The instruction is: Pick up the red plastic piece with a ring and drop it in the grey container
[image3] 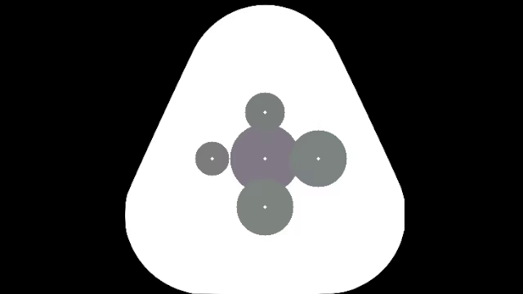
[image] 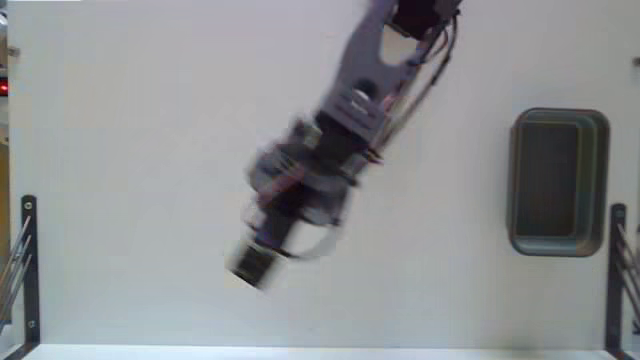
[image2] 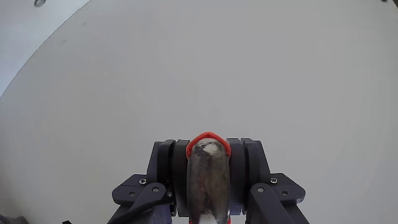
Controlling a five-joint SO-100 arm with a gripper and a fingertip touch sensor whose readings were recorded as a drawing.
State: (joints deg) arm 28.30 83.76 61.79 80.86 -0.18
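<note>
In the wrist view my gripper (image2: 209, 148) sits at the bottom centre with its jaws closed together. A thin red-orange arc, the red plastic piece with a ring (image2: 209, 135), pokes out around the grey fingertip. The rest of the piece is hidden by the finger. In the fixed view the arm reaches down from the top, blurred, and its gripper (image: 254, 262) hangs over the white table left of centre. The red piece does not show there. The grey container (image: 520, 180), a dark rounded tray, lies far off at the right edge.
Black metal brackets stand at the lower left (image: 28, 262) and lower right (image: 617, 270) of the fixed view. The white table (image: 130, 150) spreads between them. The wrist view shows the table's curved edge (image2: 37, 53) at top left.
</note>
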